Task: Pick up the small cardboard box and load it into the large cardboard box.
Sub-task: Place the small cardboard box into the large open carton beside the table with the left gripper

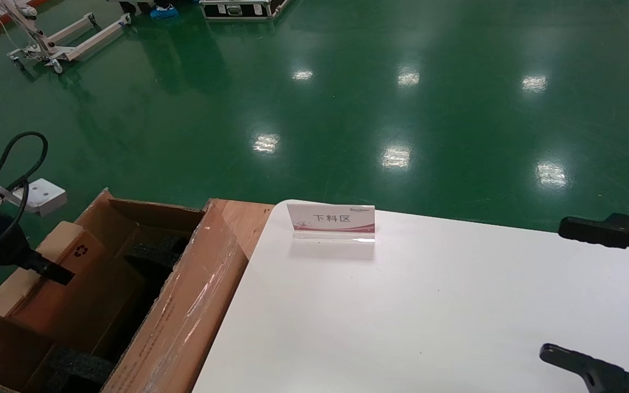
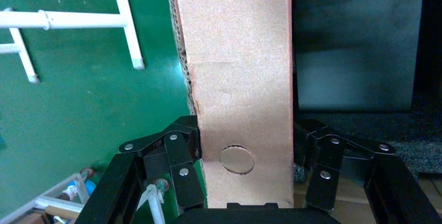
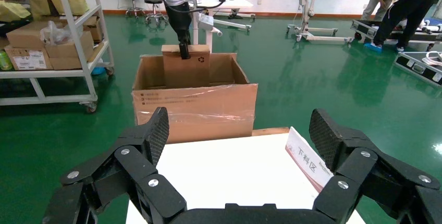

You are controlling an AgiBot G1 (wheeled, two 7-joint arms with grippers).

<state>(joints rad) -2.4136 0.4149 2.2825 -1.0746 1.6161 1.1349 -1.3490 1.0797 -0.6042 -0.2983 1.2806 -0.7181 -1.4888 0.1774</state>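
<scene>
We had the left pincer (image 2: pixel 245 182) clamped on the flat plain brown small cardboard box (image 1: pixel 39 267), its long axis slanting into the long brown taped large cardboard box (image 1: pixel 183 305) directly below. Right pincer (image 3: pixel 237 146) gaped wide over the white bench (image 1: pixel 429 316), idle.

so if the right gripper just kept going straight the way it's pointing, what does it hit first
Probably the taped side of the large cardboard box. The right gripper, open, points across the bare white table toward it. The sign sits off to one side of that line, though depth is hard to judge.
</scene>
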